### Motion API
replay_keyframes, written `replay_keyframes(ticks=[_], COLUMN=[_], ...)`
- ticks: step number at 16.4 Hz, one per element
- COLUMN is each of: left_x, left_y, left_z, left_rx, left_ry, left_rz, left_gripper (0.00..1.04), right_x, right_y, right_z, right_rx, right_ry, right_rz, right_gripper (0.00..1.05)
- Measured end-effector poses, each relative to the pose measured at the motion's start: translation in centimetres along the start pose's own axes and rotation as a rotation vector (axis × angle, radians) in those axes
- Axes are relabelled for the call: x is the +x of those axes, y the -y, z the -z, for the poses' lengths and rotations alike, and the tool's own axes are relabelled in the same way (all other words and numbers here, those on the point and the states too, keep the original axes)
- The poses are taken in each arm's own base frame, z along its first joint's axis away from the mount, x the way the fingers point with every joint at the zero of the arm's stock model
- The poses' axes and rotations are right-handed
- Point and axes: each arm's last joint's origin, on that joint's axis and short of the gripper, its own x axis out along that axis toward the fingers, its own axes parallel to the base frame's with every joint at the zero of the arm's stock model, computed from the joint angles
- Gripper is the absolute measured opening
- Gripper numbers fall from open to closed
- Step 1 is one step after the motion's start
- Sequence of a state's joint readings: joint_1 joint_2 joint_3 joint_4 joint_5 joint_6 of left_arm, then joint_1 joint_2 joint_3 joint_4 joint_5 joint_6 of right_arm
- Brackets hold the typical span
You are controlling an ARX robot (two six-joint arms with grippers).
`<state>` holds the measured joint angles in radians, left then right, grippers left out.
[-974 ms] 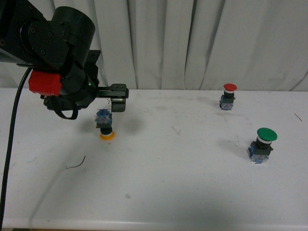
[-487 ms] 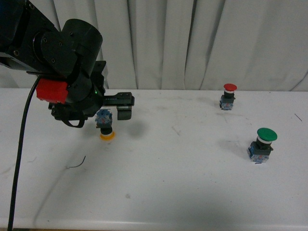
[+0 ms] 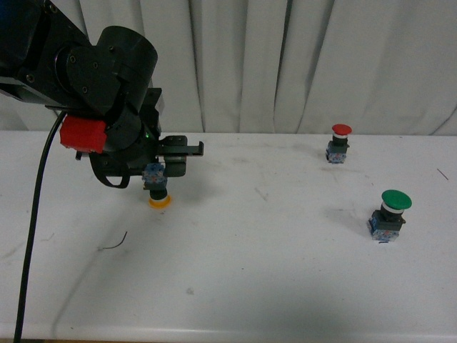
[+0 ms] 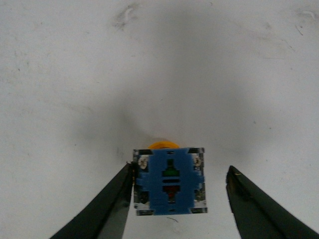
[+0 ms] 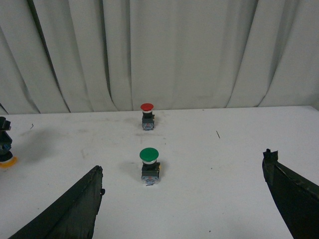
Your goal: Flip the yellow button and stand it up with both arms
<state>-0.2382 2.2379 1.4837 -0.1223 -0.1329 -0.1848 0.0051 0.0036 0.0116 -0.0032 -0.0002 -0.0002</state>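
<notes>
The yellow button (image 3: 156, 188) stands upside down on the white table (image 3: 271, 271), its yellow cap on the surface and its blue-grey base up. My left gripper (image 3: 182, 158) hangs open right over it. In the left wrist view the blue base (image 4: 169, 181) lies between the fingers of the left gripper (image 4: 181, 170). One finger (image 4: 117, 196) sits against the base's side and the other (image 4: 249, 199) stands apart from it. A sliver of the cap (image 4: 163, 145) shows beyond the base. My right gripper (image 5: 182, 164) is open and holds nothing; the yellow button (image 5: 6, 149) is far off at that view's edge.
A red-capped switch (image 3: 340, 143) stands upright at the back right, and a larger green-capped switch (image 3: 388, 214) stands nearer on the right. A thin black wire scrap (image 3: 114, 243) lies in front of the left arm. White curtains (image 3: 285, 64) close off the back.
The left arm has shifted to the right and its gripper has come down around the button's base. The button has not moved.
</notes>
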Motion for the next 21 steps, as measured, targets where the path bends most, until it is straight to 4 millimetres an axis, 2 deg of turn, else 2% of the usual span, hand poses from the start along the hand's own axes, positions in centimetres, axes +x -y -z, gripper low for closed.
replay_keyframes(ticks=[2,3,8,10,13,14,15,19,21], left_x=[-0.1,-0.1,-0.5,-2.2,-7.1,-13.5,-15.8,-21.8,-23.4], left_y=[0.3,0.4,0.4,0.4,0.2,0.2,0.2,-0.8,-1.2], left_z=[-0.1,-0.2,-0.1,-0.4,-1.7,-1.5,-0.7,2.6,4.1], left_rx=[0.004,0.004,0.001,-0.003,-0.008,0.003,0.011,0.023,0.014], left_ry=[0.002,0.007,0.019,0.058,0.186,0.321,0.358,0.446,0.467], left_rz=[0.003,0.005,0.028,0.062,0.135,0.239,0.281,0.38,0.434], left_gripper=[0.37,0.32,0.3,0.3,0.3,0.3,0.3,0.3,0.3], right_x=[0.0,0.0,0.0,0.0,0.0,0.0,0.0,0.0,0.0], right_y=[0.0,0.0,0.0,0.0,0.0,0.0,0.0,0.0,0.0], right_z=[0.0,0.0,0.0,0.0,0.0,0.0,0.0,0.0,0.0], right_rx=[0.0,0.0,0.0,0.0,0.0,0.0,0.0,0.0,0.0], right_ry=[0.0,0.0,0.0,0.0,0.0,0.0,0.0,0.0,0.0], right_rz=[0.0,0.0,0.0,0.0,0.0,0.0,0.0,0.0,0.0], right_gripper=[0.98,0.98,0.98,0.98,0.98,0.98,0.98,0.98,0.98])
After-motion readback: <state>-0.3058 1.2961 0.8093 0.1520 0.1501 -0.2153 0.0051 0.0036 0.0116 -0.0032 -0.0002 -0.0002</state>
